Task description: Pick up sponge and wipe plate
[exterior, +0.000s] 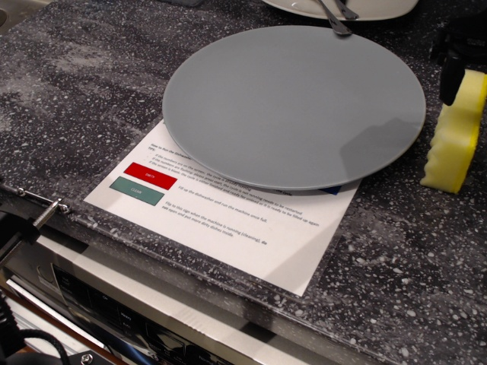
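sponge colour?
Pale yellow sponge, wavy edge, right of the grey plate; only view, observation.image.

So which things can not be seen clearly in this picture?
- Claw: mostly cut off by the right edge; one dark finger shows at the sponge, open or shut unclear.
- White dish with utensils: cut off by the top edge.
- Paper sheet: partly under the plate; the print is too small to read.
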`<state>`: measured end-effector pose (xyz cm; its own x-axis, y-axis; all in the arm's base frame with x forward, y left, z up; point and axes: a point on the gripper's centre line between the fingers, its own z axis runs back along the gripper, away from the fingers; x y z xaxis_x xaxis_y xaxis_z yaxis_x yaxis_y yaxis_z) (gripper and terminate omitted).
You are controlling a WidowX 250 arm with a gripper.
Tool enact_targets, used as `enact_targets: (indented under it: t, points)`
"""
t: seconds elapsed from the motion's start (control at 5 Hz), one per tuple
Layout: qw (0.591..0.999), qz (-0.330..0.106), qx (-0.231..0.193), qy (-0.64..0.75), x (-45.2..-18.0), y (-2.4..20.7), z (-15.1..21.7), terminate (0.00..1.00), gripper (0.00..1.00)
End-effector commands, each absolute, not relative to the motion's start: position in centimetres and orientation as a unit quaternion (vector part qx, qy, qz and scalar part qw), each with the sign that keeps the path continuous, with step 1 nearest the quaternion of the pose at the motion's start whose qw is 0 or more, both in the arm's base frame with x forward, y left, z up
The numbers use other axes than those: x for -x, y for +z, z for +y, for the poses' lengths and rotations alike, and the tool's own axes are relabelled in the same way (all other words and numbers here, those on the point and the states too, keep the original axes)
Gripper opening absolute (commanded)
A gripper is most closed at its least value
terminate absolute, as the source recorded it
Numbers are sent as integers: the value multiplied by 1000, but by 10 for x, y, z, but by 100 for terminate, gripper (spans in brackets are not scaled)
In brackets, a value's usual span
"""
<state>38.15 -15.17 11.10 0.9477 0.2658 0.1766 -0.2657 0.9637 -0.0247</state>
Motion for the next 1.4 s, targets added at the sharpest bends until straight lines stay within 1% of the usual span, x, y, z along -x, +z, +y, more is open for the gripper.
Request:
enact_targets:
  t: [0.0, 0.2, 0.4, 0.6, 0.8, 1.0, 1.2]
  points:
    - [982, -88, -1, 168, -392, 119, -137, 0, 100]
    - [982, -85, -14, 170, -393, 98, -131, 0, 100]
    - [980, -81, -5, 183, -394, 96, -131, 0, 100]
    - [976, -95, -6, 194, -393, 91, -130, 0, 0]
    - [976, -98, 10, 193, -392, 106, -130, 0, 0]
    - [974, -89, 58, 198, -405, 140, -110, 0, 0]
    - [972, -86, 77, 207, -412, 149, -99, 0, 0]
